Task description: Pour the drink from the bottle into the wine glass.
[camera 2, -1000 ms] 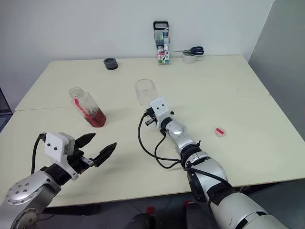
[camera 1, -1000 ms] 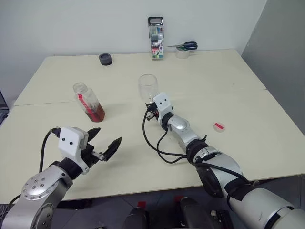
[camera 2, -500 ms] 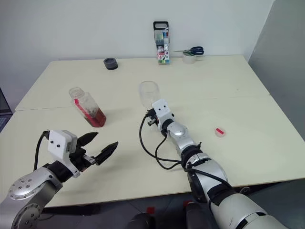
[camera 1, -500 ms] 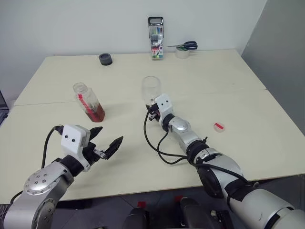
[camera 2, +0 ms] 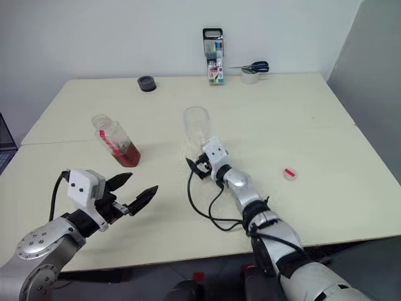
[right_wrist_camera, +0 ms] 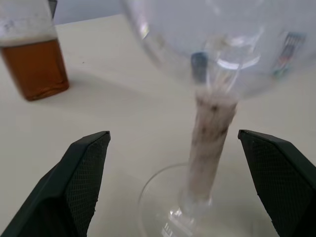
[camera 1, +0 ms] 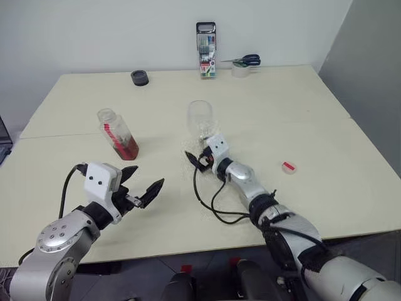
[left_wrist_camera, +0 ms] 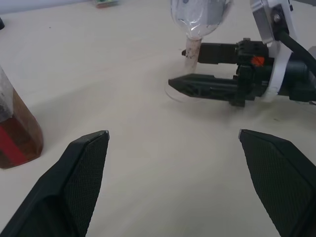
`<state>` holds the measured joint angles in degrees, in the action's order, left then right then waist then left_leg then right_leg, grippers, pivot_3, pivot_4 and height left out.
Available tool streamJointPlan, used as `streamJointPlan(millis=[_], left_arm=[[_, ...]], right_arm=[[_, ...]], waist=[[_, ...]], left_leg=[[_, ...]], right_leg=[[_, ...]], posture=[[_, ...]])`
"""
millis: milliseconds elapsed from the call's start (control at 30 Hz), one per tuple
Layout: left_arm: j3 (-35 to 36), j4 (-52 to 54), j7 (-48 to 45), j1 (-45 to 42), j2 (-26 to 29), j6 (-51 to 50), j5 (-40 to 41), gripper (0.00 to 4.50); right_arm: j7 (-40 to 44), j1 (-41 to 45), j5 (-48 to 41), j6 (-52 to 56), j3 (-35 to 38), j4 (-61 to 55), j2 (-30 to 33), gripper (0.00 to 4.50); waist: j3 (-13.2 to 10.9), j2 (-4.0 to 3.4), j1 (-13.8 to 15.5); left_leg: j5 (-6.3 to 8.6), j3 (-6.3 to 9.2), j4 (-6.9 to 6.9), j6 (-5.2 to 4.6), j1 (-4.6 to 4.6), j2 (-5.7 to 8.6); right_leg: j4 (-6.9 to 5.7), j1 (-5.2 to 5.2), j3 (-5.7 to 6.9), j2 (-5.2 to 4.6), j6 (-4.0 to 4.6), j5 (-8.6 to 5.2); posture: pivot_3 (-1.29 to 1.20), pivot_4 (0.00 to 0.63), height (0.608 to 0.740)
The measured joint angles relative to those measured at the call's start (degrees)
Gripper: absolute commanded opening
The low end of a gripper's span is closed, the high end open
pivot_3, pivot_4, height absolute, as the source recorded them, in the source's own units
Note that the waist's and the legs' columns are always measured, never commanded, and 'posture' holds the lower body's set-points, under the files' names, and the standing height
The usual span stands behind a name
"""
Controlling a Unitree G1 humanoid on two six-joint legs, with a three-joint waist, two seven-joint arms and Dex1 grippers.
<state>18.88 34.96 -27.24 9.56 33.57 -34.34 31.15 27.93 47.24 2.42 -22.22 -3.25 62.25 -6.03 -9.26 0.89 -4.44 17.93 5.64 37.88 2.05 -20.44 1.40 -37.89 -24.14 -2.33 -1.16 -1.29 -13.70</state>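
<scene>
While the wine glass (camera 1: 200,118) stands upright on its foot near the middle of the cream table (camera 1: 326,132), the right gripper (camera 1: 193,159) sits low right at its base, fingers spread wide apart, one on each side of the stem, not pinching it. From the right wrist view you can see the stem (right_wrist_camera: 210,143) standing free between the two black fingers (right_wrist_camera: 74,182), with a clear gap on both sides. The bowl looks empty.

The bottle (camera 1: 117,133) is well off to the robot's left of the glass, standing on the table, no cap on it, red-and-white label strip down the side, and the amber drink (camera 1: 128,148) fills only the lower part. Nothing is touching it.

The left gripper (camera 1: 145,186) hovers nearer the robot than the glass and off to its left, just this side of the bottle, fingers also wide apart and holding nothing.

To the robot's right of the glass, well apart, a small red cap (camera 1: 287,166) lies on the table. Past the glass, along the far edge by the wall: a black round thing (camera 1: 139,78) to the left, a pack of marker pens (camera 1: 205,50) standing up about straight behind it, and blue-handled scissors (camera 1: 244,60) resting on a roll of tape (camera 1: 239,70) further right.
</scene>
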Motion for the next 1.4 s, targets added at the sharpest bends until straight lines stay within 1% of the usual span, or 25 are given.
streamJointPlan(millis=[33,100,133,200,233,333,400,500,567,633,800,900,1033,1400], left_arm=[[0.1,-1.1,-0.2,-0.2,0.0,0.6,-0.6,4.50],[0.7,-3.8,-0.6,-0.8,0.1,2.1,-1.4,4.50],[1.2,-5.1,-0.7,-1.1,0.1,2.6,-2.0,4.50],[2.1,-7.7,-0.5,-1.6,0.2,3.6,-3.0,4.50],[2.0,-9.0,-0.1,-2.5,0.0,3.9,-3.5,4.50],[1.8,-11.4,2.0,-6.5,-1.8,5.0,-4.6,4.50],[1.6,-12.5,4.1,-9.0,-3.5,5.5,-5.1,4.50],[1.5,-14.5,6.5,-10.6,-4.8,6.2,-6.6,4.50],[1.6,-16.9,8.1,-11.6,-5.0,6.9,-8.1,4.50],[1.7,-19.6,9.2,-12.8,-5.4,7.8,-9.1,4.50],[1.8,-24.1,9.6,-15.5,-5.7,9.8,-9.9,4.50],[1.7,-26.4,9.0,-17.4,-5.2,11.0,-10.3,4.50],[1.5,-29.6,7.1,-19.6,-4.0,11.6,-11.0,4.50],[-1.1,-39.3,4.0,-27.8,-3.6,14.8,-12.9,4.50]], right_arm=[[2.3,-3.4,-0.5,1.4,-0.5,-4.2,1.3,4.46],[6.9,-10.2,-2.1,7.1,-0.9,-17.5,6.9,4.46],[8.8,-13.6,-3.3,11.1,-0.8,-24.9,10.9,4.46],[11.9,-18.7,-6.2,19.4,0.0,-37.6,16.6,4.46],[13.6,-21.2,-8.6,25.0,0.4,-45.9,19.6,4.46],[17.7,-23.5,-16.8,39.0,0.3,-66.7,26.2,4.46],[19.9,-23.5,-23.4,47.4,0.2,-77.0,29.5,4.46],[22.8,-23.5,-31.3,56.4,0.4,-86.0,35.1,4.46],[24.0,-23.3,-35.5,61.0,1.1,-88.9,38.0,4.46],[24.0,-22.4,-38.6,63.9,1.9,-89.9,39.3,4.46],[20.9,-20.0,-42.0,67.0,2.2,-90.7,38.3,4.46],[17.7,-19.6,-42.1,67.8,2.2,-91.2,36.6,4.46],[15.2,-20.2,-42.6,68.2,2.2,-92.1,36.4,4.46],[11.7,-21.3,-44.0,68.3,2.2,-93.5,36.6,4.46]], waist=[[0.0,-0.02,0.1],[-0.1,-0.13,1.1],[-0.1,-0.16,1.7],[-0.1,-0.20,2.2],[-0.1,-0.23,2.4],[-0.2,-0.27,2.0],[-0.2,-0.25,2.0],[-0.2,-0.21,2.4],[-0.2,-0.16,2.6],[-0.2,-0.15,2.7],[-0.2,-0.12,2.7],[-0.2,-0.10,2.8],[-0.2,-0.10,2.8],[-0.2,-0.08,2.8]], left_leg=[[0.00,0.02,0.02,0.00,-0.03,0.01],[0.01,0.07,0.09,-0.02,-0.09,0.06],[0.01,0.13,0.12,-0.02,-0.15,0.13],[0.01,0.14,0.12,-0.02,-0.18,0.13],[0.01,0.15,0.12,-0.03,-0.19,0.09],[0.02,0.13,0.07,-0.03,-0.10,-0.11],[0.01,0.23,0.06,-0.03,-0.10,-0.11],[0.01,0.23,0.09,-0.03,-0.14,-0.03],[0.01,0.23,0.10,-0.03,-0.15,0.00],[0.01,0.23,0.12,-0.03,-0.17,0.01],[0.00,0.23,0.12,0.00,-0.22,0.00],[-0.04,0.28,0.12,0.07,-0.27,0.00],[-0.06,0.28,0.12,0.10,-0.30,0.04],[-0.06,0.29,0.12,0.11,-0.31,0.04]], right_leg=[[0.00,0.00,0.00,-0.01,0.00,0.00],[0.02,0.00,0.03,-0.05,-0.02,0.00],[0.04,0.01,0.08,-0.05,-0.03,0.01],[0.06,-0.01,0.07,-0.10,-0.04,0.00],[0.06,-0.02,0.08,-0.10,-0.04,0.00],[0.02,-0.02,0.08,0.03,-0.03,-0.01],[0.02,0.01,0.17,0.05,-0.02,-0.02],[0.09,0.04,0.19,0.00,-0.02,-0.01],[0.14,0.06,0.19,-0.02,-0.03,-0.01],[0.14,0.06,0.21,-0.02,-0.03,-0.01],[0.14,0.02,0.21,-0.03,-0.03,-0.01],[0.15,0.00,0.24,-0.06,-0.03,0.00],[0.16,-0.01,0.26,-0.09,-0.03,0.00],[0.17,-0.03,0.29,-0.09,-0.04,0.00]], posture=[[0.00,0.150,0.740],[0.00,0.150,0.740],[0.00,0.150,0.740],[0.00,0.150,0.740],[0.00,0.150,0.740],[0.00,0.150,0.740],[0.00,0.150,0.740],[0.00,0.150,0.740],[0.00,0.150,0.740],[0.00,0.150,0.740],[0.00,0.150,0.740],[0.00,0.150,0.740],[0.00,0.150,0.740],[0.00,0.150,0.740]])
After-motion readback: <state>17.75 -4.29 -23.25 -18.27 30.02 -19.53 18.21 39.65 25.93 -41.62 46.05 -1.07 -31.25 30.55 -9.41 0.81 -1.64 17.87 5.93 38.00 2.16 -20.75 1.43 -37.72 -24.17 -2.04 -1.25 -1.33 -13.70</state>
